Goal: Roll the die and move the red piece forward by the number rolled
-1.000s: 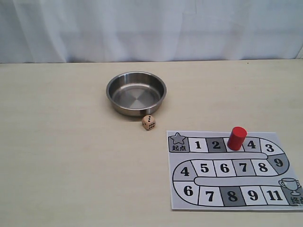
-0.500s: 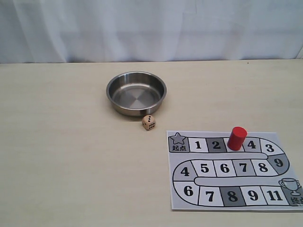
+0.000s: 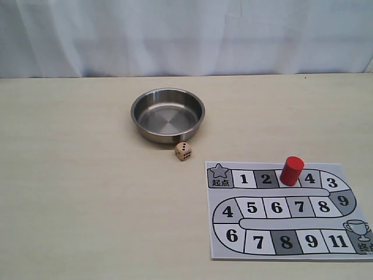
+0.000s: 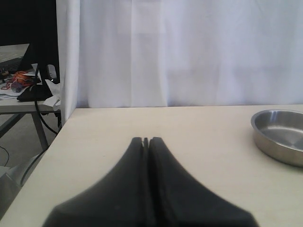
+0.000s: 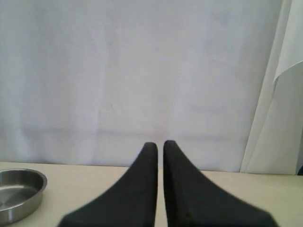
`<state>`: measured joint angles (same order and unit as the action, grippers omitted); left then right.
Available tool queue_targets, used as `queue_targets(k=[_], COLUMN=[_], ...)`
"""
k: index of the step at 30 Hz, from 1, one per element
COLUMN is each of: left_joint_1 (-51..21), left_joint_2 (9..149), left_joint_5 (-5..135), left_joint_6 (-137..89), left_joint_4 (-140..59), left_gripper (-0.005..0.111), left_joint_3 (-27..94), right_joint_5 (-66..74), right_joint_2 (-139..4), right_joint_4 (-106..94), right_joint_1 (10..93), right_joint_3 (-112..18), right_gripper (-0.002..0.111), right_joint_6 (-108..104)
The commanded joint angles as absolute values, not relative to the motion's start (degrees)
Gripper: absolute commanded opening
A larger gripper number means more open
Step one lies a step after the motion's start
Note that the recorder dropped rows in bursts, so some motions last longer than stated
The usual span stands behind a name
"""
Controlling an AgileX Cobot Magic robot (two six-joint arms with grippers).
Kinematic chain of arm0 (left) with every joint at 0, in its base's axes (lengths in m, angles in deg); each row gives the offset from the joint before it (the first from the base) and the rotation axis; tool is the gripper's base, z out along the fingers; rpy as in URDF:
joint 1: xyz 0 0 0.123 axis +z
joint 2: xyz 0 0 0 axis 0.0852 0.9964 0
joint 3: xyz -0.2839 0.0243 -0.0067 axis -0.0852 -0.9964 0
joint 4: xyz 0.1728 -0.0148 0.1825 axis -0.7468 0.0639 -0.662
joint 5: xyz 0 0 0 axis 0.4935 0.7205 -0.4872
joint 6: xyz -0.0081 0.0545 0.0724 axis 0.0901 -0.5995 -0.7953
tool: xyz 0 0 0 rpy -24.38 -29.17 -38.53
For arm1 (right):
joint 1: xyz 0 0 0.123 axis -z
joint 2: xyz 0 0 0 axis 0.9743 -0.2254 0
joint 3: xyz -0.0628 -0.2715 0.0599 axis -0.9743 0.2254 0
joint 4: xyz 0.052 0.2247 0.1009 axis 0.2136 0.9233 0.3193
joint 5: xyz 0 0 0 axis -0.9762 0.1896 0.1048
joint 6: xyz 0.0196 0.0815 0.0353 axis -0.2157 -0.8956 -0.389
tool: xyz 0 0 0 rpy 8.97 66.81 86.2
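Observation:
The beige die (image 3: pixel 183 151) rests on the table just in front of the steel bowl (image 3: pixel 168 114). On the paper board (image 3: pixel 233 248) the red piece (image 3: pixel 291 170) stands upright in the top row, between squares 2 and 4. Neither gripper appears in the exterior view. In its own wrist view my left gripper (image 4: pixel 146 140) is shut on nothing, hovering over bare table with the bowl (image 4: pixel 279 135) off to one side. The right gripper (image 5: pixel 160 144) holds nothing, its fingers parted only by a thin slit, and the bowl (image 5: pixel 19 194) shows at the frame's edge.
A white curtain (image 3: pixel 186 35) hangs behind the table's far edge. The left wrist view shows the table's side edge (image 4: pixel 52 142) and, beyond it, a cluttered desk (image 4: pixel 23 87) with cables.

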<state>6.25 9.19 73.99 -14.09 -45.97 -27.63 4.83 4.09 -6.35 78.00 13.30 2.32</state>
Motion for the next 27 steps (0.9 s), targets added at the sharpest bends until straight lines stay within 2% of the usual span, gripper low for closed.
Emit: queue_targets(k=[1, 3, 14, 27], left_joint_1=[6.24, 6.24, 6.24, 6.24], left_joint_2=[9.13, 9.13, 9.13, 9.13], left_joint_5=[73.2, 73.2, 73.34, 73.34], left_joint_6=[-13.96, -13.96, -13.96, -13.96], left_joint_4=[-45.91, -45.91, -45.91, -45.91], left_gripper=[0.0, 0.0, 0.0, 0.0], left_joint_3=[-27.33, -27.33, -27.33, -27.33], right_joint_5=[-1.25, 4.3, 14.6, 15.06], right_joint_2=[4.34, 4.34, 4.34, 4.34], right_joint_4=[-6.77, -6.77, -6.77, -3.76], right_joint_1=[78.18, 78.18, 78.18, 78.18], right_joint_3=[17.96, 17.96, 17.96, 17.96], right_gripper=[0.004, 0.004, 0.004, 0.004], right_joint_6=[2.46, 2.57, 2.45, 2.45])
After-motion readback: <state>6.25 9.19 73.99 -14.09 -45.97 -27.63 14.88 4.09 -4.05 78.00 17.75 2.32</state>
